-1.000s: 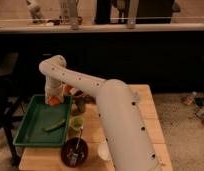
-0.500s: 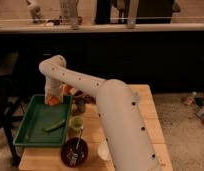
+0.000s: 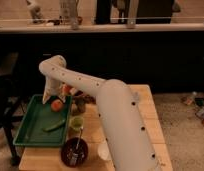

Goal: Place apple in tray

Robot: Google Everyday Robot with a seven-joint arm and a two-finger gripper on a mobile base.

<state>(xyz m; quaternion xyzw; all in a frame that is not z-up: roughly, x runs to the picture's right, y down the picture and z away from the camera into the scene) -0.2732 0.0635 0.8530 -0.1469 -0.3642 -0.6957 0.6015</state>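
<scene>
The apple (image 3: 57, 105) is a small orange-red fruit at the far right end of the green tray (image 3: 30, 131), on its floor. My gripper (image 3: 51, 96) is right above the apple at the tray's far right corner, at the end of the white arm (image 3: 115, 115) that reaches in from the lower right. The apple rests on the tray, and the gripper is open.
A long green item (image 3: 54, 125) lies in the tray. A pale green cup (image 3: 76, 123) stands just right of the tray. A dark brown bowl (image 3: 74, 151) with a utensil and a white cup (image 3: 103, 150) are at the table's front. Small objects (image 3: 79, 102) stand behind the arm.
The apple has come down a little to the tray floor, and the gripper has opened wide. The rest of the arm has hardly moved.
</scene>
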